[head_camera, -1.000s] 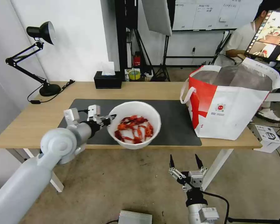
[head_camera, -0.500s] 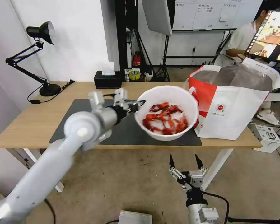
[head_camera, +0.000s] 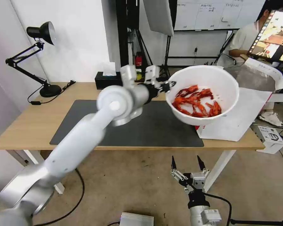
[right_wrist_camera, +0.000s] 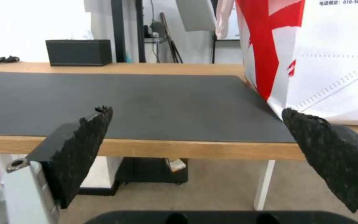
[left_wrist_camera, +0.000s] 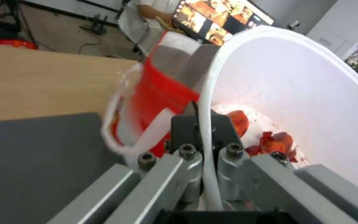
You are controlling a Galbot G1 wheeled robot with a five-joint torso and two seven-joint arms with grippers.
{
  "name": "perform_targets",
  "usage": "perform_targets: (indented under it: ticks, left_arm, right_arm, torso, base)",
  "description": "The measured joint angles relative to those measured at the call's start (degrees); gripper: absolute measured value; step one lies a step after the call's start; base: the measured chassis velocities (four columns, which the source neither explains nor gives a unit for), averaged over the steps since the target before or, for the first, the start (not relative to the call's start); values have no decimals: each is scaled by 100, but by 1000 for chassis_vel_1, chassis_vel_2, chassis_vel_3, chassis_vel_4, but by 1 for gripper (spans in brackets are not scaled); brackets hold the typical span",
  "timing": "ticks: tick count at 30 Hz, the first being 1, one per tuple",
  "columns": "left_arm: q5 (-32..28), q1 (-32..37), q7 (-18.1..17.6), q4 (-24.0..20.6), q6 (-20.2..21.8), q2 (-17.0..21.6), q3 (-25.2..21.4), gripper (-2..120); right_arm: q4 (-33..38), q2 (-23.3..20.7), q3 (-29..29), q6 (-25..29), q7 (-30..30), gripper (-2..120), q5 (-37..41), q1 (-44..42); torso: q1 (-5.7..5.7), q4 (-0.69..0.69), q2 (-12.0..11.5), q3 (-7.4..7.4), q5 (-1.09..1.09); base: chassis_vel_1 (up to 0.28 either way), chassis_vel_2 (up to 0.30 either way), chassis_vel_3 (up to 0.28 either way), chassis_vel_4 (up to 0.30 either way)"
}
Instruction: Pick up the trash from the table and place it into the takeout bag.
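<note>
The left gripper has its jaws pinched on the rim, at nine o'clock, of the white round plastic bowl of red crayfish shells, held aloft before the white-and-red insulated takeout bag. The bowl looks light and thin-walled, its shells loose; keep it level. The right gripper hangs with jaws wide in front of the light-wood worktop.
</note>
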Motion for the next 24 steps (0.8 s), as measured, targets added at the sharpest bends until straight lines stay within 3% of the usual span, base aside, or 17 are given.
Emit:
perform_targets:
  ticks: [10, 16, 24]
  left_arm:
    - [177, -808, -217, 1103, -189, -1105, 203, 0]
    - [522, -1321, -522, 1874, -485, -1831, 283, 0]
    - [685, -1597, -780, 2317, -1037, -1875, 675, 0]
  right_arm:
    - [0, 0, 1, 0, 0, 100, 0, 0]
    - [0, 0, 0, 0, 0, 100, 0, 0]
    - [0, 0, 0, 0, 0, 100, 0, 0]
  torso:
    - [0, 0, 0, -1, 1]
    - [0, -2, 0, -1, 1]
    - [0, 2, 0, 0, -1]
  base:
    - [0, 0, 0, 0]
    - [0, 0, 0, 0]
    - [0, 0, 0, 0]
